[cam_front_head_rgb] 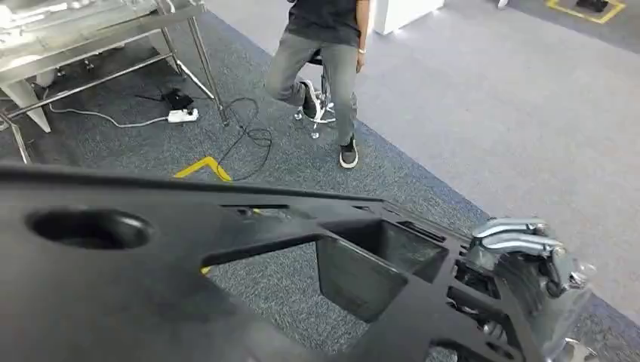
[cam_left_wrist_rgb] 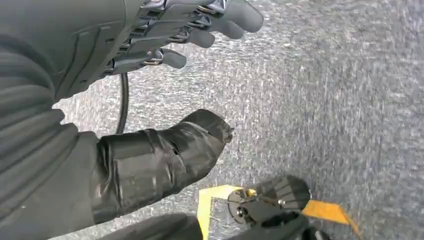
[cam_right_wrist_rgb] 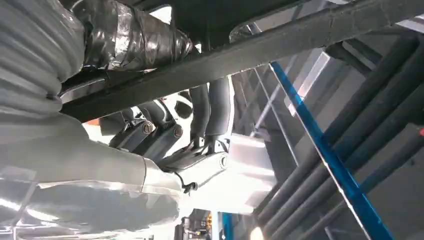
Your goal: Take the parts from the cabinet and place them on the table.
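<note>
Gripping a flat black moulded part (cam_front_head_rgb: 151,279) with cut-outs, right robot hand (cam_front_head_rgb: 528,264) clamps its edge; left robot hand (cam_left_wrist_rgb: 165,75) hangs spread.

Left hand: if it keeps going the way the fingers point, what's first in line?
Likely just the grey carpet. The left hand is open and holds nothing, and nothing shows between it and the floor, though depth is unclear.

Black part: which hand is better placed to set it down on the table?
Right. The right hand already grips the edge of the black part, fingers wrapped over its rim. The left hand hangs over the carpet, fingers apart, holding nothing.
</note>
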`<state>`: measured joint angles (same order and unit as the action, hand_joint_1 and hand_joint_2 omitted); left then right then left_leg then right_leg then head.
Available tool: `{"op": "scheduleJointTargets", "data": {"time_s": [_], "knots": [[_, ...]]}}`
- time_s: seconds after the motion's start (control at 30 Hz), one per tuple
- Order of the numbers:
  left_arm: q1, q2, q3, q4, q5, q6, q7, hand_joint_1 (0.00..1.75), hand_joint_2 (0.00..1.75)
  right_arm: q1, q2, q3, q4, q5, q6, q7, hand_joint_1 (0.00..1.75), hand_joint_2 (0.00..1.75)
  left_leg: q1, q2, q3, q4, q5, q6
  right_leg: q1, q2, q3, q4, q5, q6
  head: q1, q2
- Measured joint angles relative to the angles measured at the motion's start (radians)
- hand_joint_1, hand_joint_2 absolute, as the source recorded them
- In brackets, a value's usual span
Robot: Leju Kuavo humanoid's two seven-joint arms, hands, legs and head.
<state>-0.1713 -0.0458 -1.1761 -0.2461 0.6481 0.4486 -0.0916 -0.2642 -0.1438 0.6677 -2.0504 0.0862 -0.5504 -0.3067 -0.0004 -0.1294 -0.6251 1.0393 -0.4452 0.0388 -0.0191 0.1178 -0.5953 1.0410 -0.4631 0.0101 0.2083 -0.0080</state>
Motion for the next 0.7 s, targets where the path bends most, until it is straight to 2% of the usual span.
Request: {"op": "scheduleJointTargets", "data": {"time_s": [0.03,0.07,0.1,0.13,0.17,0.2,0.23,0.27,0.3,0.33,0.37,0.4,0.43,0.47,0.53,0.6,0.63,0.67,0.7], "knots": [[-0.001,0.000,0.000,0.000,-0.001,0.000,0.001,0.00,1.75,0.000,-0.002,-0.002,0.000,0.000,0.000,-0.001,1.75,1.75,0.012,-0.009,-0.005,-0.005,0.004,-0.010,0.007,-0.013,0.000,0.001,0.000,-0.002,-0.006,0.000],[-0.001,0.000,-0.001,0.000,-0.001,-0.001,0.005,0.00,1.75,0.000,-0.004,-0.002,-0.001,-0.005,0.000,-0.001,1.75,1.75,0.012,-0.025,-0.005,-0.011,0.006,-0.018,0.013,-0.023,0.002,0.002,-0.001,-0.006,-0.010,0.000],[-0.001,0.001,-0.001,0.000,0.001,-0.001,0.013,0.00,1.75,-0.001,-0.004,-0.003,-0.001,-0.017,0.002,-0.003,1.75,1.75,0.008,-0.039,-0.009,-0.013,0.008,-0.025,0.002,-0.037,0.009,-0.008,0.002,-0.012,-0.012,0.000],[0.000,0.003,-0.001,0.000,0.003,0.003,0.015,0.00,1.75,-0.004,-0.004,-0.004,0.000,-0.033,0.009,-0.008,1.75,1.75,0.007,-0.008,-0.006,-0.007,0.003,-0.027,-0.005,-0.060,0.019,-0.019,0.005,-0.017,-0.015,0.000],[-0.001,0.001,-0.001,0.000,0.005,0.006,0.015,0.00,1.75,-0.004,-0.003,-0.005,0.000,-0.050,0.017,-0.013,1.75,1.75,-0.002,0.059,-0.015,0.017,-0.012,-0.034,-0.004,-0.070,0.026,-0.025,0.004,-0.020,-0.027,0.000],[-0.005,0.001,-0.001,0.000,0.013,0.007,0.007,0.00,1.75,-0.004,-0.004,-0.009,0.002,-0.064,0.024,-0.020,1.75,1.75,0.003,0.096,-0.047,0.077,-0.045,-0.042,-0.002,-0.090,0.031,-0.026,0.001,-0.027,-0.041,0.000],[-0.007,0.001,-0.001,0.000,0.020,0.007,-0.001,0.00,1.75,-0.004,-0.004,-0.014,0.007,-0.081,0.033,-0.029,1.75,1.75,0.009,0.112,-0.092,0.160,-0.083,-0.049,0.000,-0.109,0.033,-0.025,-0.002,-0.030,-0.049,0.000],[-0.006,0.001,-0.001,0.000,0.029,0.007,-0.009,0.00,1.75,-0.003,-0.004,-0.016,0.013,-0.096,0.040,-0.037,1.75,1.75,0.013,0.117,-0.133,0.232,-0.109,-0.054,0.001,-0.128,0.034,-0.025,-0.006,-0.031,-0.055,0.000],[-0.004,0.001,-0.001,0.000,0.039,0.006,-0.014,0.00,1.75,-0.003,-0.004,-0.016,0.017,-0.106,0.044,-0.042,1.75,1.75,0.015,0.118,-0.153,0.266,-0.113,-0.057,0.001,-0.140,0.036,-0.025,-0.008,-0.030,-0.056,0.000],[0.003,0.001,-0.001,0.000,0.052,0.008,-0.020,0.00,1.75,-0.004,-0.004,-0.016,0.023,-0.116,0.051,-0.048,1.75,1.75,0.016,0.120,-0.155,0.264,-0.095,-0.061,0.000,-0.157,0.040,-0.024,-0.013,-0.029,-0.059,0.000],[0.010,0.001,-0.001,0.000,0.056,0.016,-0.021,0.00,1.75,-0.005,-0.003,-0.016,0.029,-0.124,0.055,-0.054,1.75,1.75,0.017,0.125,-0.128,0.207,-0.054,-0.063,0.000,-0.172,0.045,-0.023,-0.018,-0.027,-0.068,0.000],[0.015,0.001,-0.001,0.000,0.056,0.027,-0.020,0.00,1.75,-0.006,-0.003,-0.016,0.033,-0.132,0.060,-0.059,1.75,1.75,0.017,0.134,-0.082,0.119,-0.006,-0.061,0.000,-0.185,0.051,-0.022,-0.024,-0.024,-0.076,0.000],[0.018,0.001,-0.001,0.000,0.058,0.029,-0.016,0.00,1.75,-0.008,-0.003,-0.017,0.037,-0.139,0.066,-0.062,1.75,1.75,0.015,0.162,-0.033,0.027,0.035,-0.056,0.001,-0.197,0.060,-0.022,-0.030,-0.021,-0.081,0.000],[0.018,0.002,-0.001,0.000,0.064,0.024,-0.007,0.00,1.75,-0.011,-0.002,-0.017,0.041,-0.148,0.069,-0.065,1.75,1.75,0.001,0.204,-0.009,-0.018,0.021,-0.045,0.005,-0.208,0.065,-0.023,-0.035,-0.016,-0.085,0.000],[0.019,0.006,0.000,0.000,0.071,0.013,0.001,0.00,1.75,-0.016,0.000,-0.017,0.050,-0.160,0.076,-0.072,1.75,1.75,-0.002,0.182,-0.012,-0.018,0.024,-0.027,0.009,-0.224,0.067,-0.024,-0.040,-0.007,-0.081,0.000],[0.029,0.011,0.000,0.000,0.074,0.004,0.002,0.00,1.75,-0.019,0.003,-0.017,0.060,-0.164,0.081,-0.077,1.75,1.75,-0.005,0.160,-0.014,-0.020,0.020,-0.017,0.013,-0.243,0.077,-0.029,-0.045,0.003,-0.081,0.000],[0.034,0.012,0.000,0.000,0.077,0.003,0.003,0.00,1.75,-0.024,0.007,-0.017,0.064,-0.164,0.082,-0.078,1.75,1.75,0.010,0.149,0.002,-0.034,0.026,-0.006,0.006,-0.230,0.080,-0.027,-0.054,0.013,-0.081,0.000],[0.036,0.013,0.001,0.000,0.077,0.003,0.003,0.00,1.75,-0.028,0.008,-0.017,0.068,-0.165,0.082,-0.079,1.75,1.75,0.008,0.137,0.007,-0.039,0.025,-0.005,0.003,-0.183,0.076,-0.004,-0.067,0.013,-0.077,0.000],[0.034,0.013,0.001,0.000,0.081,0.003,0.003,0.00,1.75,-0.030,0.008,-0.018,0.071,-0.166,0.082,-0.080,1.75,1.75,0.009,0.130,0.009,-0.039,0.024,0.003,0.001,-0.149,0.043,0.060,-0.102,0.013,-0.076,0.000]]}}
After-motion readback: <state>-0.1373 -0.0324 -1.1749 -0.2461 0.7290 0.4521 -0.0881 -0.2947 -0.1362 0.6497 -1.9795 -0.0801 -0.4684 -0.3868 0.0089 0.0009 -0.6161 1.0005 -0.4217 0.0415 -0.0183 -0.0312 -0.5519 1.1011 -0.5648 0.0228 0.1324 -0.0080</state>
